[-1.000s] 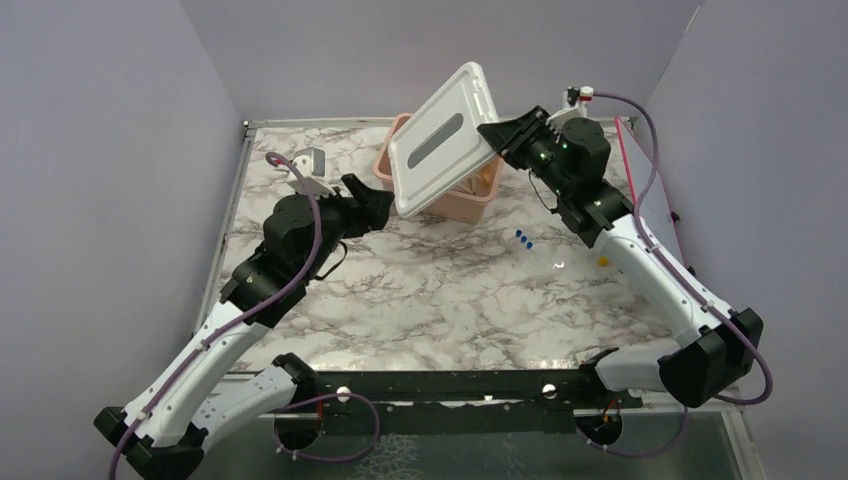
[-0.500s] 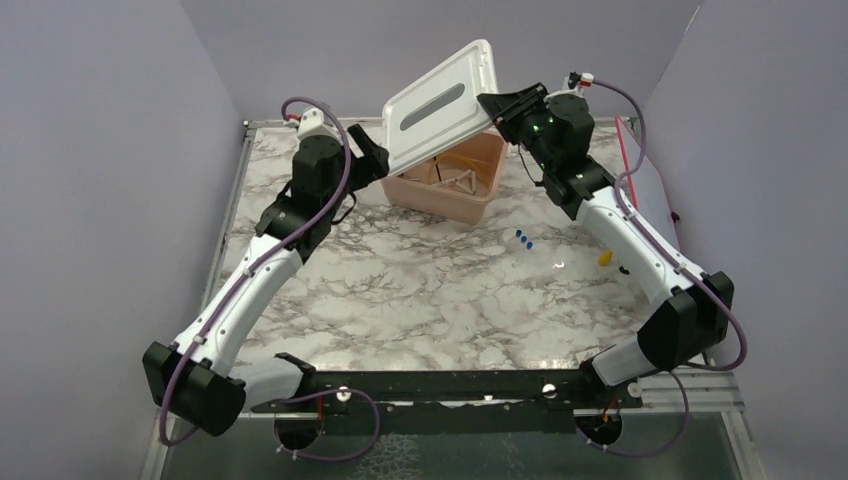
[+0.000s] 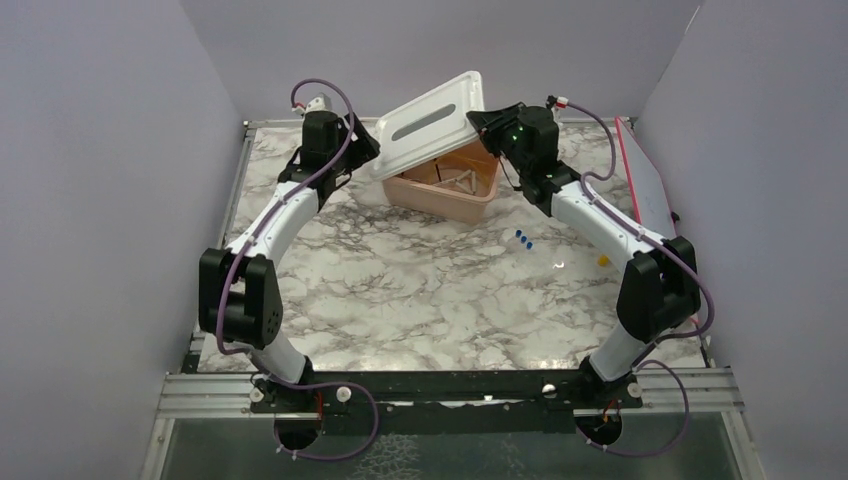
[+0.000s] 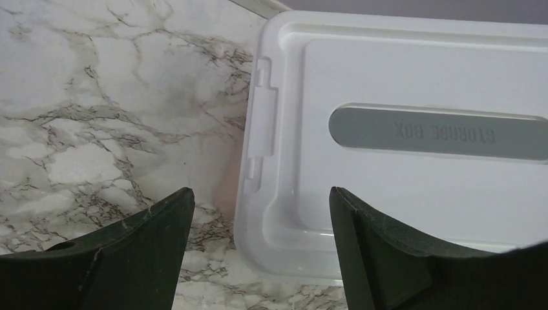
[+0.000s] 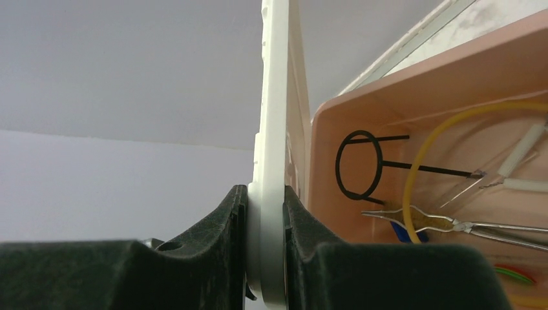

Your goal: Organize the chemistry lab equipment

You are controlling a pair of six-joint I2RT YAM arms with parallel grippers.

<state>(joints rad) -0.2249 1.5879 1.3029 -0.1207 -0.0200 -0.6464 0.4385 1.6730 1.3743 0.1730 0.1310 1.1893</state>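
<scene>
Across a grey strip (image 4: 446, 132) on the flat white plastic lid (image 4: 413, 71), raised letters read "STORAGE BOX", upside down in the left wrist view. At upper centre of the overhead view, that lid tilts above the pink plastic tub (image 3: 440, 200). Inside the tub lie a black wire ring stand (image 5: 382, 163), a curved yellow rubber tube (image 5: 417, 161), silver metal tongs (image 5: 452, 225) and a small blue piece (image 5: 402, 234). Other tiny blue pieces (image 3: 523, 238) sit on the marble table (image 3: 400, 300), right of centre. The right gripper (image 5: 266, 213) reaches in from the right, clamped on the lid's edge. The left gripper (image 4: 258, 213), stretched to the upper left, hovers by the lid's corner, jaws spread wide, gripping nothing.
</scene>
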